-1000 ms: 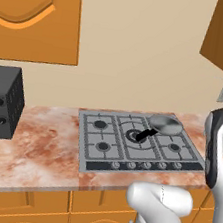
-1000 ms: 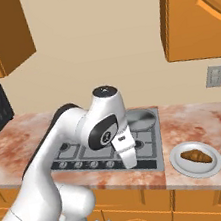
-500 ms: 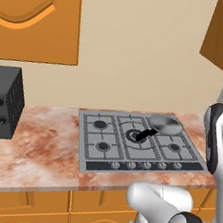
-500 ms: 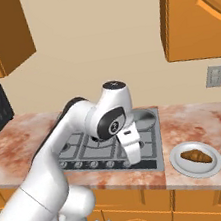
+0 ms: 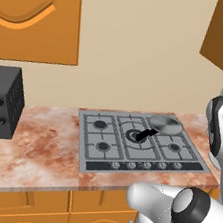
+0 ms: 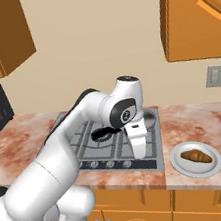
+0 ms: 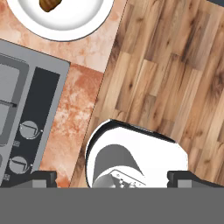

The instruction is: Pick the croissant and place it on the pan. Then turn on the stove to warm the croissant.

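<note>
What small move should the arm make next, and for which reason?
Probably carry the open gripper further toward the croissant on the white plate, then lower over it. The croissant is not yet picked up, the pan on the stove holds nothing, and the hand view looks past the counter edge, the plate at its top.

The arm has swung right, moving the empty hand from over the stove [image 6: 115, 143] toward the croissant [image 6: 196, 156].

Arm [image 6: 72, 144]: glossy white rounded links; dark grey-black joint rings and round end caps; white boxy hand [image 6: 137, 137]; two small dark fingertips [image 7: 41, 178]; no cables visible.
</note>
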Robot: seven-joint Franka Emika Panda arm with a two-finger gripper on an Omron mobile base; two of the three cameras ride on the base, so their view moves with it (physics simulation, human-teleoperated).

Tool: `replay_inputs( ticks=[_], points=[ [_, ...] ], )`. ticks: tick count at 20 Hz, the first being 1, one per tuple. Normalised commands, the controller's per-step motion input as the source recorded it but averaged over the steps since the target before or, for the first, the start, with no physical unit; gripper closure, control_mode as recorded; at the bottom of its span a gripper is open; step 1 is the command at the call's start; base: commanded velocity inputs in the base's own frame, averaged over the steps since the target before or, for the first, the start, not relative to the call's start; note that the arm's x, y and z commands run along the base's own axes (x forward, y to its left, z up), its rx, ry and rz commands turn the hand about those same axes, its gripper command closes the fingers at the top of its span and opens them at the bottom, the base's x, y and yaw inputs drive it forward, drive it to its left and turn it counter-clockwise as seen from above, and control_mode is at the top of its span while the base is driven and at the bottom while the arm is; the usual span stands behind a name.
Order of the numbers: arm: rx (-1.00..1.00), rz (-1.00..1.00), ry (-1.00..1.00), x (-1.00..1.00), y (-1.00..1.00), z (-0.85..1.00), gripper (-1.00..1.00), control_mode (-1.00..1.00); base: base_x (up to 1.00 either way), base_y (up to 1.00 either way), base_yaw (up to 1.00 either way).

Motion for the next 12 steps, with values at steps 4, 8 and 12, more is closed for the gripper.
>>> replay_inputs(
  ticks=[4, 8, 12],
  points=[
    [0.0, -0.16, 0.08, 0.01, -0.01, 0.0, -1.0, -1.0, 0.0, 0.0, 0.0],
    [0.0, -0.2, 0.12, 0.04, -0.03, 0.0, -1.0, -1.0, 0.0, 0.0, 0.0],
    [0.0, -0.13, 0.12, 0.02, -0.19, -0.05, -1.0, -1.0, 0.0, 0.0, 0.0]
  ],
)
